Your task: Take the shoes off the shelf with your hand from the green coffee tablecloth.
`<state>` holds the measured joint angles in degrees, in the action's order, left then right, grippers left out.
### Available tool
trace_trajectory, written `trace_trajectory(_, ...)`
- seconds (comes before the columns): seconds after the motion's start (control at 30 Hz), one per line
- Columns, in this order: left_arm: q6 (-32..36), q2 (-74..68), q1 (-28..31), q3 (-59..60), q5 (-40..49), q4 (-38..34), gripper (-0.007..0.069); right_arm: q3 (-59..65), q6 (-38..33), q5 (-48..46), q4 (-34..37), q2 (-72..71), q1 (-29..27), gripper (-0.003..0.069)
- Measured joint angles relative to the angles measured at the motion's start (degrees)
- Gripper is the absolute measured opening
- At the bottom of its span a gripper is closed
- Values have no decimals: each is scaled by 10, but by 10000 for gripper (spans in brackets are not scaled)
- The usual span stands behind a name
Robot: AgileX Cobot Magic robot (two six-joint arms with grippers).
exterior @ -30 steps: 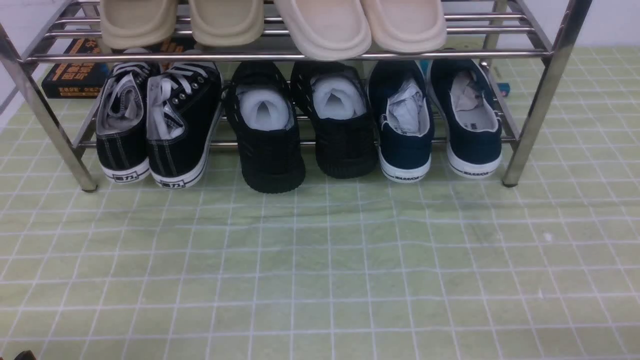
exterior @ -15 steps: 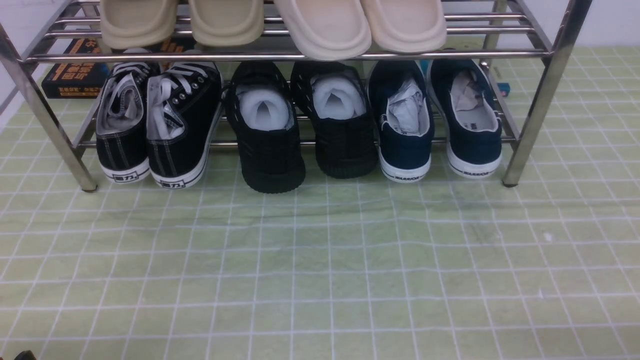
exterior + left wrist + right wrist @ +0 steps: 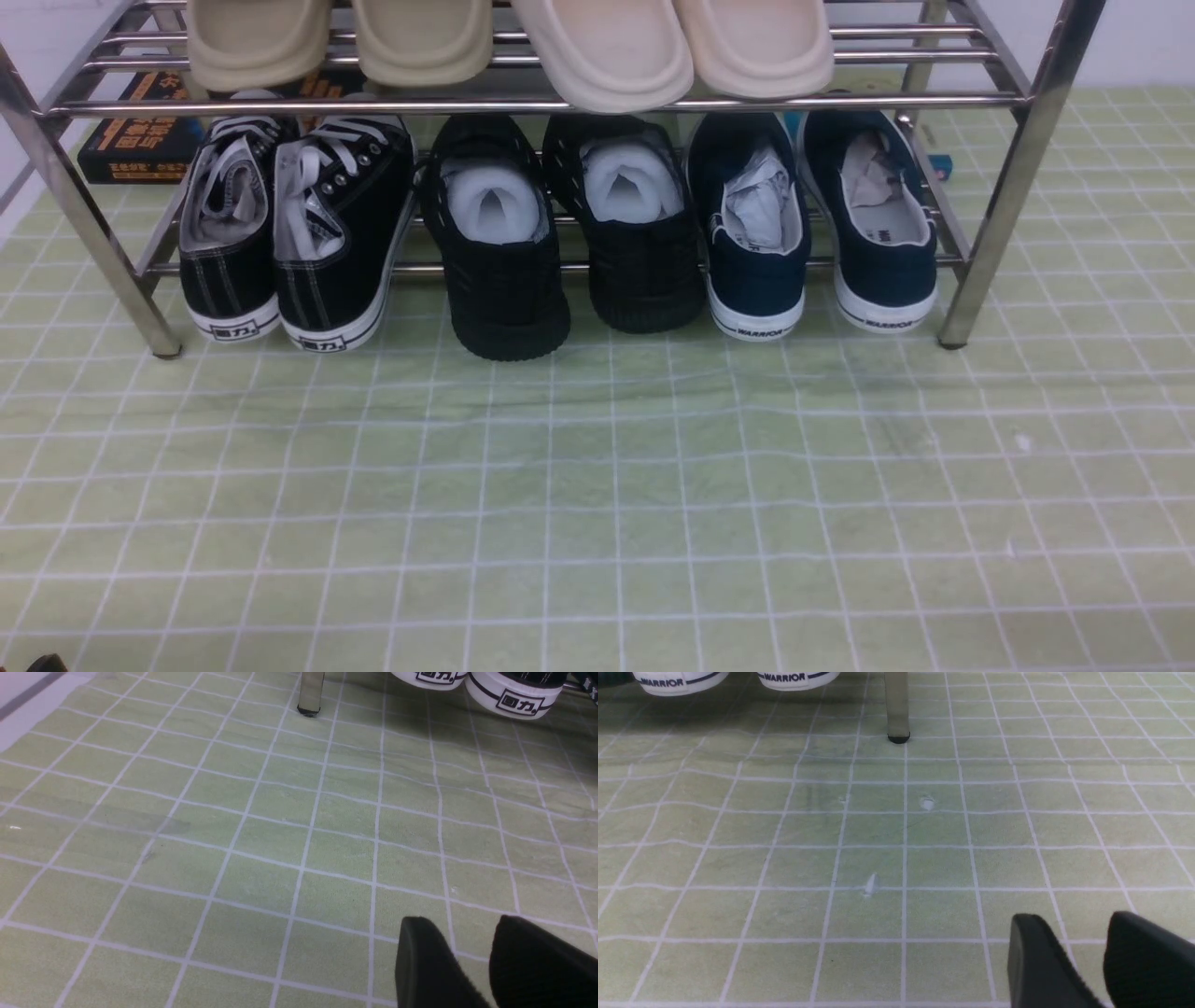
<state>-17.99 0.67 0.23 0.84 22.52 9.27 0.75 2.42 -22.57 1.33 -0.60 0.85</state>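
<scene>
**A:** What does the shelf hold?

**B:** The shelf (image 3: 1018, 177) stands on the cloth (image 3: 597, 485). Upper tier: beige slippers (image 3: 607, 47), their ends overhanging the front rail. Lower tier, from the robot's left: black lace-ups (image 3: 327, 252), black knit shoes (image 3: 504, 280), then the navy shoes (image 3: 758, 280). The shoes sit at the right end, heels toward the camera, with paper stuffed inside. A black box (image 3: 140, 140) lies on the cloth behind the shelf's left end.

**A:** Any change from a second ago?

**B:** None visible in the front view; every shoe lies as before.

**A:** What do the wrist views add?

**B:** The hands. The left hand (image 3: 465, 933) hangs over bare cloth, released, fingers parted with nothing between them. Ahead of it are the left front leg (image 3: 310, 693) and the lace-ups' white heels. The right hand (image 3: 1071, 926) is likewise released and empty above the cloth. Ahead of it are the right front leg (image 3: 896, 704) and the shoes' white "WARRIOR" heels. Only the front view shows the tiers and the stuffing.
</scene>
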Motion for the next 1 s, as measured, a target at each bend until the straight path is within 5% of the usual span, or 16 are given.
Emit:
trace_trajectory(0.43, 0, 0, 0, 0, 0, 0, 243, 0, 0, 0, 7, 0, 0, 237)
trace_trajectory(0.77, 0, 0, 0, 0, 0, 0, 243, 2, 0, 9, 165, 0, 0, 237)
trace_trajectory(1.0, 0, 0, 0, 0, 0, 0, 243, 6, 41, 23, 420, 0, 0, 237)
